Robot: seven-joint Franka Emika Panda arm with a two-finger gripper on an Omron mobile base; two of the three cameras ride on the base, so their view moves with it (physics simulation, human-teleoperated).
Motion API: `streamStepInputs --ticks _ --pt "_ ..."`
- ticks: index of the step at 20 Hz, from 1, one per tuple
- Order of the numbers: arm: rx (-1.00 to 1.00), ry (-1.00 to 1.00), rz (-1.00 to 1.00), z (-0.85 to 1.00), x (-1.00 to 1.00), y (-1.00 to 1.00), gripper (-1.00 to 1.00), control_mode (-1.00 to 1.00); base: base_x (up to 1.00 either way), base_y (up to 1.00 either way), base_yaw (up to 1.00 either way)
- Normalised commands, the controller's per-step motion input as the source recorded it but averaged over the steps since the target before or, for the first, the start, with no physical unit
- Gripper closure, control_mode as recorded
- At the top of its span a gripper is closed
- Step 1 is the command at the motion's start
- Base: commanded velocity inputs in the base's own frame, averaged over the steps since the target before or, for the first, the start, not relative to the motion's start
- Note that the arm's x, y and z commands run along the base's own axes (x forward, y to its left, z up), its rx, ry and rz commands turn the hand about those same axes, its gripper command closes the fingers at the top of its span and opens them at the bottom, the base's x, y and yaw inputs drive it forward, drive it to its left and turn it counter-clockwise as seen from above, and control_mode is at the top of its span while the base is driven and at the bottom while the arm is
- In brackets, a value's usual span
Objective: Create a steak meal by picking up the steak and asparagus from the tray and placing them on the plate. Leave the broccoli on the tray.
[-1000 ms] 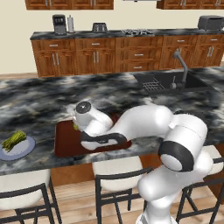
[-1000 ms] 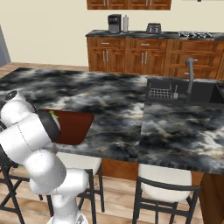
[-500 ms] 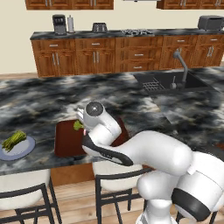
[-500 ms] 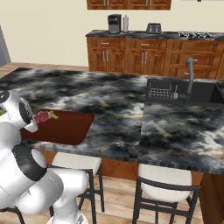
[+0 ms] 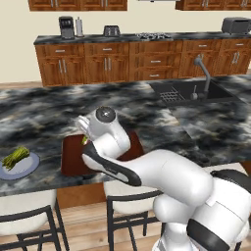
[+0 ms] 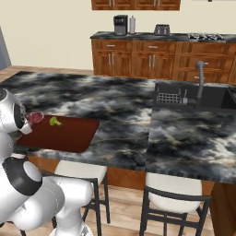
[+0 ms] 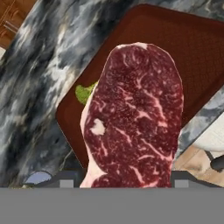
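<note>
— What changed?
— The gripper (image 7: pixel 120 186) had lifted the steak (image 7: pixel 135 118) off the tray (image 7: pixel 183 39), its fingers part-closed around it.
— And the rest?
— Asparagus (image 5: pixel 15 157) already lay on the plate (image 5: pixel 27 168); broccoli (image 6: pixel 55 121) stayed on the tray. Only the steak's placing remained.

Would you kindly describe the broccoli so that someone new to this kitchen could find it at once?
Start at the dark marbled island counter and find the large reddish-brown tray near its front edge. The broccoli is the small, lumpy, bright-green floret lying on the tray, unlike the long green asparagus stalks lying on the round plate.
</note>
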Motion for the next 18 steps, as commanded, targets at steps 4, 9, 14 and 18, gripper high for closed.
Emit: streamStepInputs --ticks 4,9,14,18 --pt "0.09 0.23 0.15 0.0 0.0 0.75 1.0 -1.0 0.0 0.0 0.0" --pt "0.03 0.19 0.19 -0.07 0.0 0.73 1.0 -1.0 0.0 0.0 0.0" --pt "0.0 0.14 0.14 -0.09 0.0 0.6 1.0 -1.0 0.0 0.0 0.0" --pt "0.0 0.07 0.08 -0.02 0.0 0.59 1.0 -1.0 0.0 0.0 0.0"
